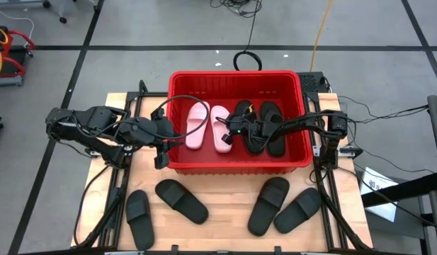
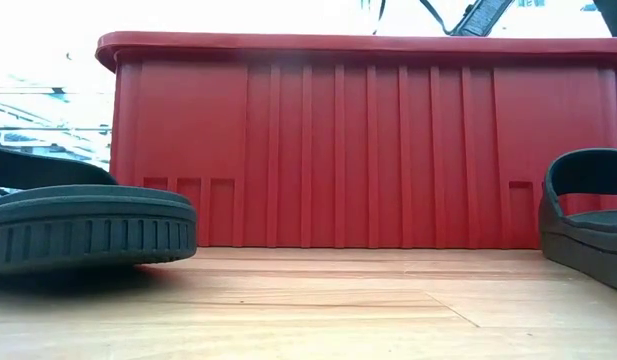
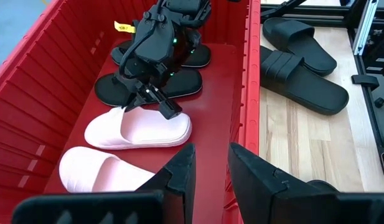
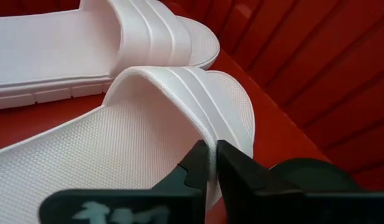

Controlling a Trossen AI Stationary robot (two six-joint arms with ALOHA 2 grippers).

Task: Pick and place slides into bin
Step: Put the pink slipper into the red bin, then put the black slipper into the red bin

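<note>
Grey floor with black lines surrounds the wooden counter, and the red bin stands at its far half. I judge the task to be about half done: four slides lie inside the bin, and four lie outside it on the counter.

Counted inside: two pale pink slides and two black slides. Counted outside: four black slides on the counter, two toward the left arm's side and two toward the right arm's side.

The right pincer is down inside the bin. Its fingers are nearly closed, and the strap edge of one pink slide sits between them, so it seems to hold or just release this slide on the bin floor. The other pink slide lies just beyond this pincer, and the two black slides in the bin lie close beside it.

The left pincer is partly open and holds nothing. It hangs over the bin wall, with the pink pair directly ahead of it.
</note>
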